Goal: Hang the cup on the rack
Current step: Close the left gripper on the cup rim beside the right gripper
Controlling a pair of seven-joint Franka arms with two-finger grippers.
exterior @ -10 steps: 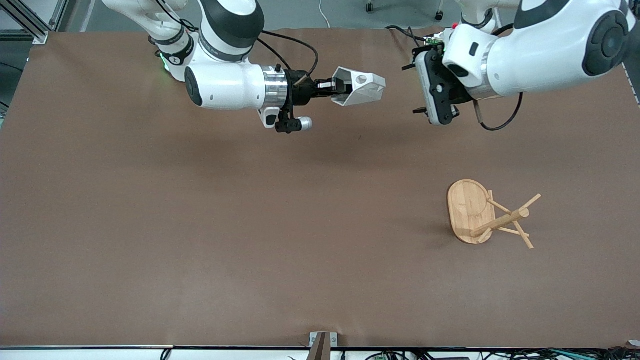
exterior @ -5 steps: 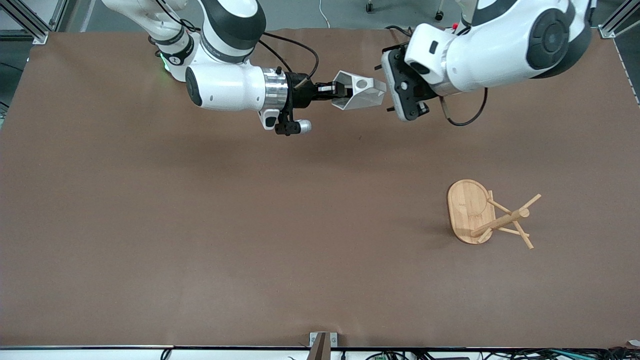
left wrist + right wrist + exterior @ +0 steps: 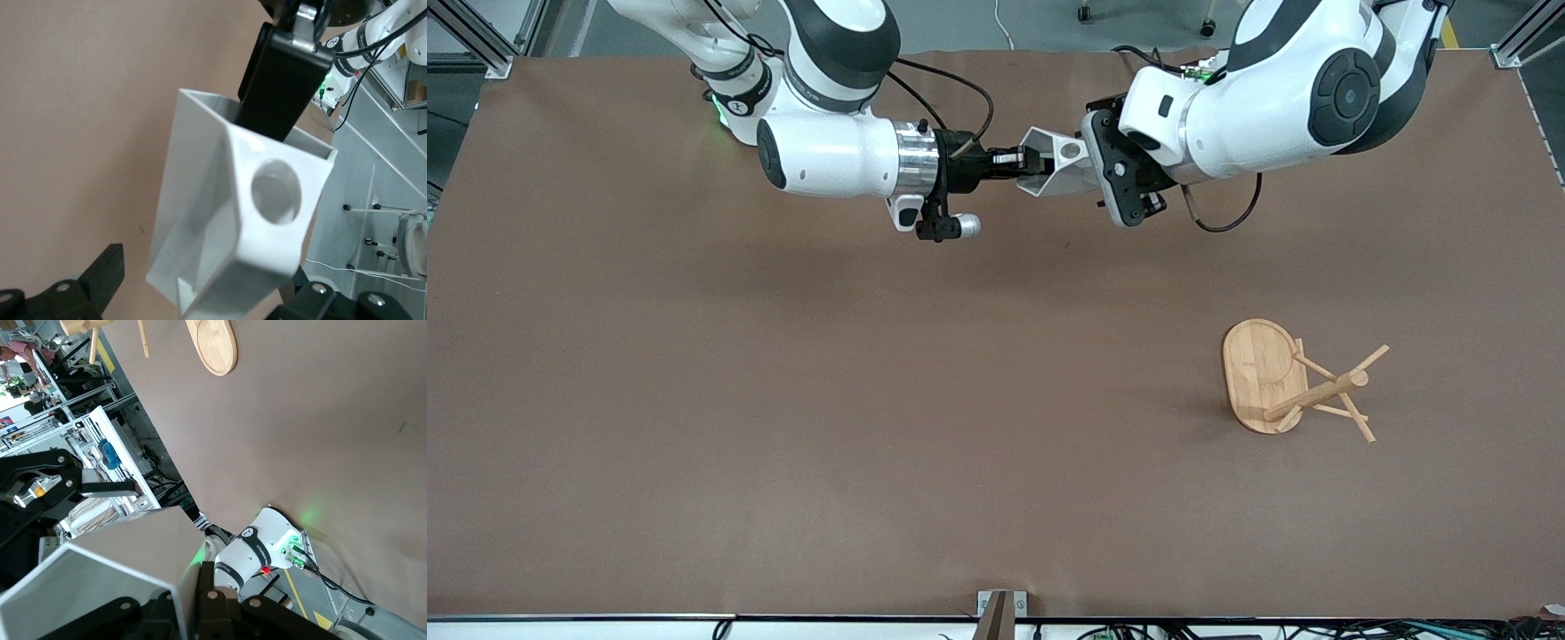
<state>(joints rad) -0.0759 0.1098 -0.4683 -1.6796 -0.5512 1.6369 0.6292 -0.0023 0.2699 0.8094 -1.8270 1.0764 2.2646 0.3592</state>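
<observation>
Right gripper (image 3: 1024, 160) fingers clamp the cup's (image 3: 1060, 164) rim; left gripper (image 3: 1094, 169) fingers spread, one tip in plain view beside it.

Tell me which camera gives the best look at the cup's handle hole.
The left wrist view: the cup fills it, the round hole facing the camera, between the open left gripper fingers. The front view shows the hole small, the right gripper holding the rim. The right wrist view shows only blank cup walls.
</observation>
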